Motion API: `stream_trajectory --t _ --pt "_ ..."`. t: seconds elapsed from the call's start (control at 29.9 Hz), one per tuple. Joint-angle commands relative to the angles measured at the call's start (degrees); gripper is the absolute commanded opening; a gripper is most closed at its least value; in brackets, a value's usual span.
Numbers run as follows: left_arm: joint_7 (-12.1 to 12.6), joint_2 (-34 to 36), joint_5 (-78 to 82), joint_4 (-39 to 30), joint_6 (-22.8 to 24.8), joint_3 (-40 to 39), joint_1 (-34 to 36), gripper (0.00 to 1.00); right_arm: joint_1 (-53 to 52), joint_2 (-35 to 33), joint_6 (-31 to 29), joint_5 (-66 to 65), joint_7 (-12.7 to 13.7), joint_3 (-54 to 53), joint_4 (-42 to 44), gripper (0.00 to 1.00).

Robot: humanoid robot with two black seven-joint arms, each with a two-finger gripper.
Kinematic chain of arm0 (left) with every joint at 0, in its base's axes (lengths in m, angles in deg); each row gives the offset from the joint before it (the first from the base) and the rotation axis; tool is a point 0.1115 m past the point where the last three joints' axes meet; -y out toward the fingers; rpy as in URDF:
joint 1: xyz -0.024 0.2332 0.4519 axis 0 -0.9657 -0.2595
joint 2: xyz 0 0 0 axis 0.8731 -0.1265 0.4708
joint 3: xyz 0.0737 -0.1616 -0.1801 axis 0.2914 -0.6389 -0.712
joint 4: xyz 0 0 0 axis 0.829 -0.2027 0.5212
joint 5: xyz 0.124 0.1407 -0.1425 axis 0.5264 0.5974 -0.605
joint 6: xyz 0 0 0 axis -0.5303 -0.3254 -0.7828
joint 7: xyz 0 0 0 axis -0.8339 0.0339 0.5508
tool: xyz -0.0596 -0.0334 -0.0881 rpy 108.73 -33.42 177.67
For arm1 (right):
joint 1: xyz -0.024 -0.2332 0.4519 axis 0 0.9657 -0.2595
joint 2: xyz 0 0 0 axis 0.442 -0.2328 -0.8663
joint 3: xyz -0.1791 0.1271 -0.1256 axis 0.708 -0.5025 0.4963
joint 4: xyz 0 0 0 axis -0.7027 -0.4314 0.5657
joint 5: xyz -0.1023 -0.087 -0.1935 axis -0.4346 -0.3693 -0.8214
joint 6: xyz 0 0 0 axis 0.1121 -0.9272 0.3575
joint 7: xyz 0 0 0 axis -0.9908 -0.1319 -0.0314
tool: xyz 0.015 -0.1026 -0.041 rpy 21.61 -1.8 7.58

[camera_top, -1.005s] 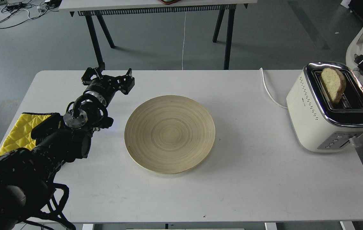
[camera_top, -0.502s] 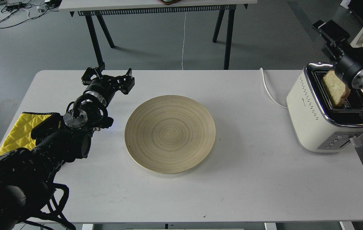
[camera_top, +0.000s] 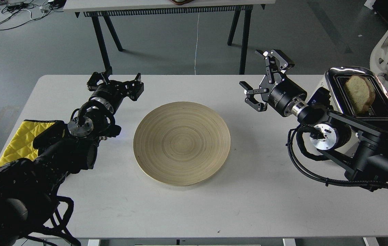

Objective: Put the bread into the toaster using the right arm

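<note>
The bread (camera_top: pixel 359 92) is a tan slice standing in a slot of the cream toaster (camera_top: pixel 364 102) at the table's right edge, its top sticking out above the chrome. My right gripper (camera_top: pixel 264 80) is open and empty, held above the table to the left of the toaster and apart from it. The right arm crosses in front of the toaster and hides its side. My left gripper (camera_top: pixel 116 82) is open and empty at the back left of the table.
A round bamboo plate (camera_top: pixel 181 143) with nothing on it lies mid-table between the two arms. A yellow quilted cloth (camera_top: pixel 19 141) lies at the left edge. The toaster's white cord (camera_top: pixel 288 95) runs along the back right. A black-legged table stands behind.
My right arm has swung from above the toaster to the left and forward, now open over the table. The bread stays in the slot. The left arm has not moved.
</note>
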Motion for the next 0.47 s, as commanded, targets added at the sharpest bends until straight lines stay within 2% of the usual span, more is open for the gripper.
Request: stream_trajectory --t 0.0,0.17,0.44 --pt "0.0 0.0 0.0 0.0 0.0 0.0 0.0 1.00 2.3 2.7 -8.5 3.6 -0.2 -2.0 6.4 1.00" --pt "0.0 0.0 -0.1 0.0 0.0 0.0 0.0 1.00 3.2 3.0 -8.9 3.6 -1.5 -2.1 6.6 1.00" --pt "0.0 0.0 0.0 0.0 0.0 0.0 0.0 1.00 3.0 3.0 -8.6 3.6 -1.6 -1.9 6.4 1.00"
